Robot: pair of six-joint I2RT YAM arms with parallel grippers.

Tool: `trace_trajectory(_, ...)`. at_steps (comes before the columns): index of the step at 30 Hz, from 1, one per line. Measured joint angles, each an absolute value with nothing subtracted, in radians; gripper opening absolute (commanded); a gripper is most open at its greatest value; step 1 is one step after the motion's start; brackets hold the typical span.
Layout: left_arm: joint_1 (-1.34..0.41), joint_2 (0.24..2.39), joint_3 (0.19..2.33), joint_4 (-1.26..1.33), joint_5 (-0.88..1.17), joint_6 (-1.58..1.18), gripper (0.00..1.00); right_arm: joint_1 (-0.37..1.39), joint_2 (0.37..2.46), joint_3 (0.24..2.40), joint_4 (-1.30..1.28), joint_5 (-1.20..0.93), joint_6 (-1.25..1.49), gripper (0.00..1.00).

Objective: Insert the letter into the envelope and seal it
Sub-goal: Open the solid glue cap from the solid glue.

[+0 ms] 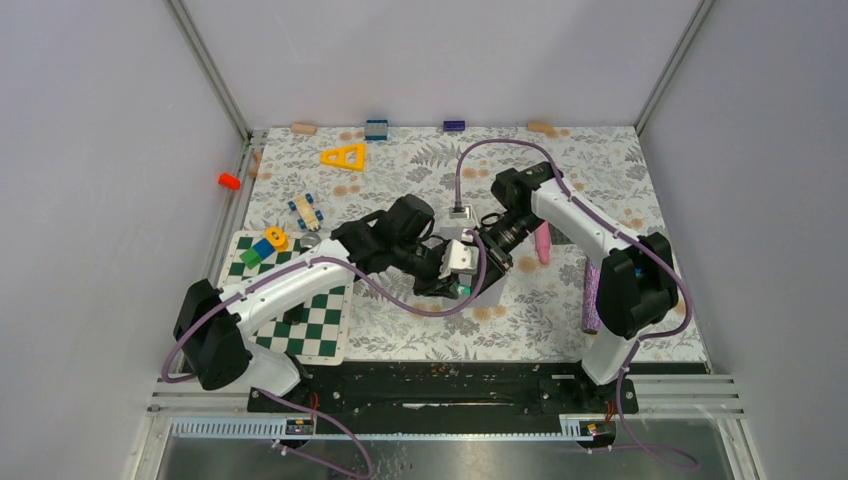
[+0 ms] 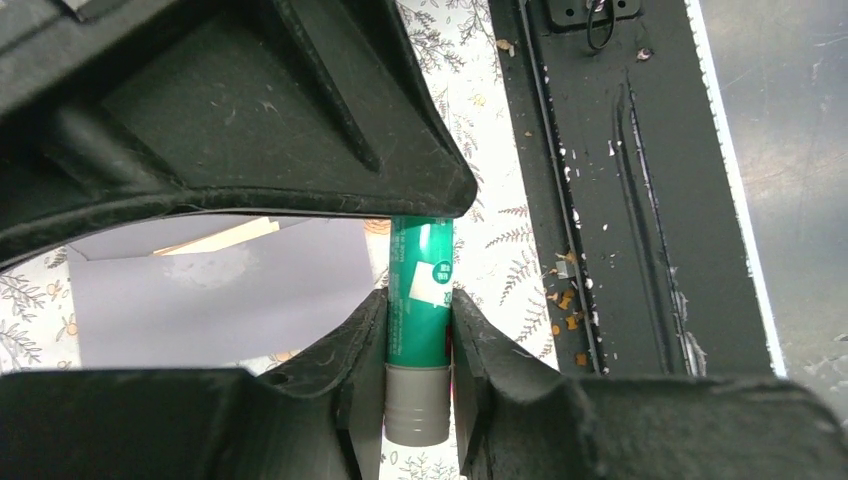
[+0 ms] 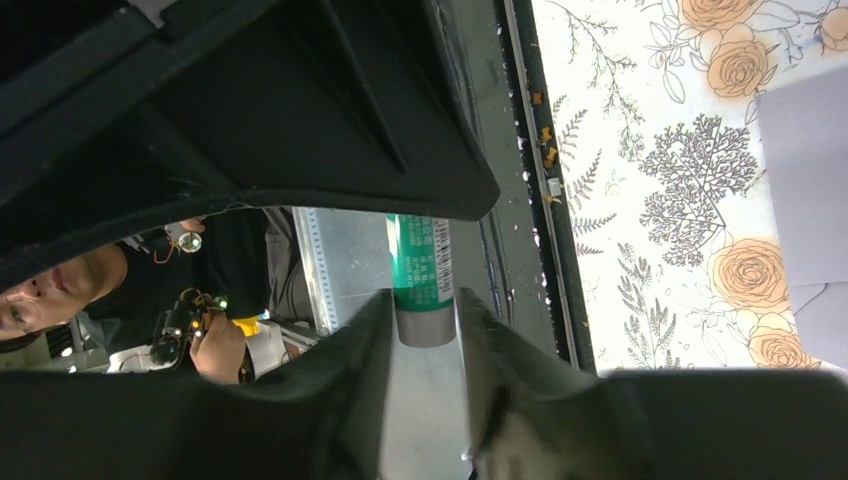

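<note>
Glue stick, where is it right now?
The glue stick is near the middle of the top view, pinched by the left gripper while the right gripper opens to let go, just beside the envelope.

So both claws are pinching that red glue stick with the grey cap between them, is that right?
Not quite: the glue stick is green, not red. The left wrist view shows its green body and grey cap pinched in the left gripper. The right wrist view shows the right gripper opening to let go of it, so only the left one is pinching it.
</note>
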State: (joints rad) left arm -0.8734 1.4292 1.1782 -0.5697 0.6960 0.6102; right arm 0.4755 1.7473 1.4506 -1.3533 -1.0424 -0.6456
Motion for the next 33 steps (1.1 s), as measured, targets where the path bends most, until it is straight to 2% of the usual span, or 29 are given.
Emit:
trace_trajectory(5,-0.874,1.43,1.173,-0.545,0.706,0.559,0.19,0.447,1.743,1.456,-1.34,-1.042,-0.646,0.67)
trace_trajectory(10,-0.836,1.43,1.147,-0.465,0.762,0.449,0.17,0.369,1.645,1.409,-1.227,-1.04,-0.612,0.71)
trace_trajectory(17,-0.734,1.448,1.087,-0.248,0.883,0.185,0.17,0.312,1.286,1.143,-0.83,-1.013,-0.451,0.8)
trace_trajectory(22,-0.713,1.483,1.014,-0.025,0.998,-0.054,0.17,0.312,1.082,0.901,-0.428,-0.975,-0.297,0.8)
trace_trajectory(26,-0.7,1.516,0.953,0.165,1.065,-0.229,0.17,0.313,1.063,0.852,-0.24,-0.958,-0.218,0.77)
trace_trajectory(33,-0.689,1.538,0.932,0.349,1.113,-0.393,0.17,0.326,1.087,0.831,-0.068,-0.991,-0.12,0.67)
